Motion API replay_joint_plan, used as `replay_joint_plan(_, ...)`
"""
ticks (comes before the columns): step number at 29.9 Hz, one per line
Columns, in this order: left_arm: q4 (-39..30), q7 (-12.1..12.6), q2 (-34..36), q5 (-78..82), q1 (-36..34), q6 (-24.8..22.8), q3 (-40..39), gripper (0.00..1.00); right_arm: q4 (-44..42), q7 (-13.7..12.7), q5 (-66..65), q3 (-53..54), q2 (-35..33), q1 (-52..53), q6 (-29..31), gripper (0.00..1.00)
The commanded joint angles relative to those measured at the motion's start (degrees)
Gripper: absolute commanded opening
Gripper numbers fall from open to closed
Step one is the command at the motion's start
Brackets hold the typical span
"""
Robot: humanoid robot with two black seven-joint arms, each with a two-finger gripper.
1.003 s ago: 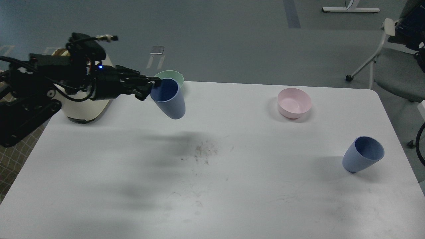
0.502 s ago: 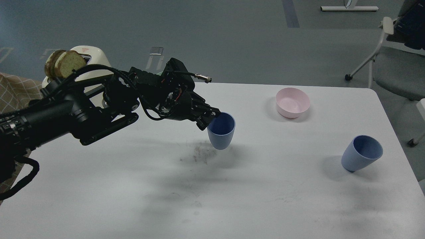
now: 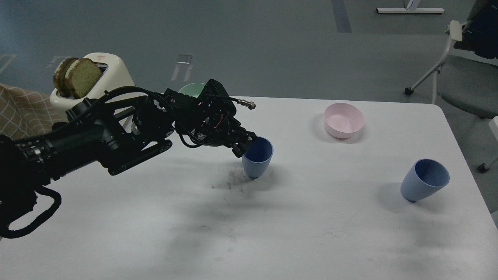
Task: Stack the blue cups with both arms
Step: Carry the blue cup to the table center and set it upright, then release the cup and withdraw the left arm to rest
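Observation:
My left gripper [image 3: 246, 142] is shut on the near-left rim of one blue cup [image 3: 257, 157], which stands upright with its base touching or just above the white table [image 3: 249, 225] near the middle. The second blue cup [image 3: 424, 180] stands alone, tilted, at the table's right side. My left arm reaches in from the left across the table. My right arm and its gripper are out of view.
A pale pink bowl [image 3: 344, 120] sits at the back right. A pale green bowl [image 3: 191, 88] shows behind my left arm at the back. A cream toaster [image 3: 97, 74] with bread slices stands at the back left. A chair [image 3: 463, 66] stands beyond the right corner.
My left arm carried the cup from the back left toward the table's middle, then lowered it down to the surface. The second cup and bowls have not moved.

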Motion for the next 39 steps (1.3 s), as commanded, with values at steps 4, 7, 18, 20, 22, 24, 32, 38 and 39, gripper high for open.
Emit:
replay_joint_plan(4, -0.2, 0.3, -0.1, -0.2, 0.5, 0.0, -0.4, 0.07, 0.0, 0.0, 0.0, 0.0, 0.0, 0.0, 0.0, 1.0)
replay_joint_plan(7, -0.2, 0.2, -0.1, -0.7, 0.6, 0.3, -0.6, 0.45, 0.0, 0.0, 0.0, 0.0, 0.0, 0.0, 0.0, 1.0)
replay_joint_plan(18, -0.6, -0.1, 2.9, -11.7, 1.1, 1.1, -8.4, 0.9, 4.6, -0.2, -0.2, -0.1, -0.9, -2.1, 0.0, 1.0)
replay_joint_plan(20, -0.5, -0.3, 3.4, -16.3, 2.1, 1.6, -12.8, 0.91, 9.4, -0.2, -1.1, 0.0, -2.8, -4.0, 0.0, 1.0)
replay_joint_plan(22, -0.1, -0.3, 3.5, -23.8, 5.2, 3.9, -20.2, 0.94, 14.8, -0.3, -2.8, -0.4, -5.6, -5.5, 0.0, 1.0)
replay_joint_plan(24, 0.0, -0.4, 3.4, -27.6, 7.0, 5.5, -24.5, 0.96, 16.6, -0.3, -6.2, -0.6, -6.7, -5.6, 0.0, 1.0)
replay_joint_plan(32, 3.2, -0.5, 2.9, -53.0, 14.8, 13.9, -43.0, 0.98, 23.5, -0.2, -34.3, -0.5, -7.7, -2.6, 0.0, 1.0)
replay_joint_plan(38, 7.5, -0.3, 3.5, -81.9, 17.1, 14.1, -46.0, 0.98, 29.0, -0.2, -56.2, -2.6, -9.1, -0.9, 0.0, 1.0)
replay_joint_plan(39, 7.7, -0.3, 3.6, -87.7, 17.9, 14.1, -46.1, 0.97, 30.8, -0.2, -59.9, -4.6, -9.2, -0.8, 0.0, 1.0)
